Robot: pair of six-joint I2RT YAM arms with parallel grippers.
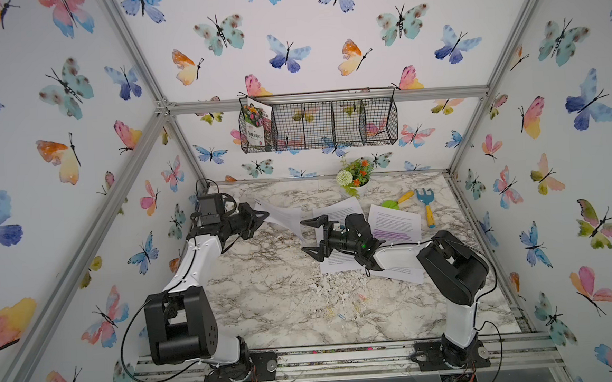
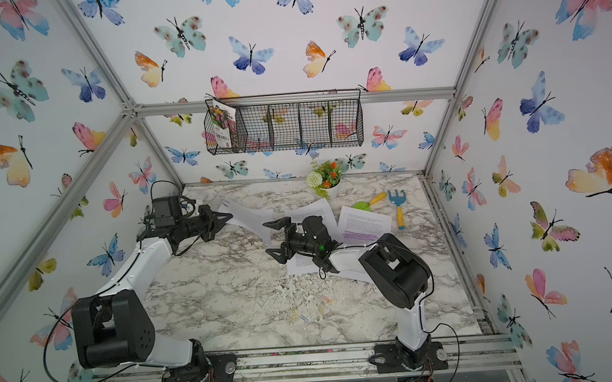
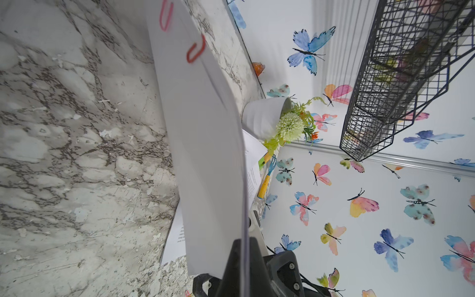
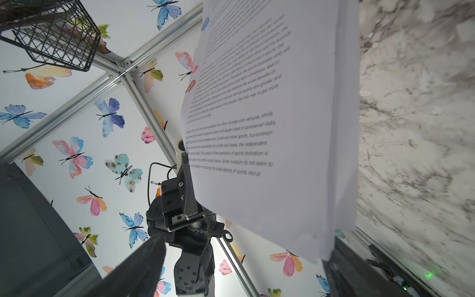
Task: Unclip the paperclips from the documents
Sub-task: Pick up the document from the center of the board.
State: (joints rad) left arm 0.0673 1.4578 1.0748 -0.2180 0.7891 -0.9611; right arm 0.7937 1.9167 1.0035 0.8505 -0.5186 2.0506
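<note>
Left jaws pinch the sheet (image 1: pixel 284 216) up near the desk's (image 1: pixel 266 291) far left corner, right jaws gape wide beside it. Paperclips on its edge; we reckon a crooked tug tears it.

Up on the back wall hangs a black wire basket (image 1: pixel 315 125), a flower seed packet (image 1: pixel 256 124) standing in its end compartment. Down on the marble tabletop (image 1: pixel 267 298), a white pot of flowers (image 1: pixel 355 178) sits at the back edge. Near it lies a green-and-yellow trowel (image 1: pixel 397 199), a blue rake (image 1: pixel 426 203) just beside. Butterfly wallpaper (image 1: pixel 290 52) covers every wall.
</note>
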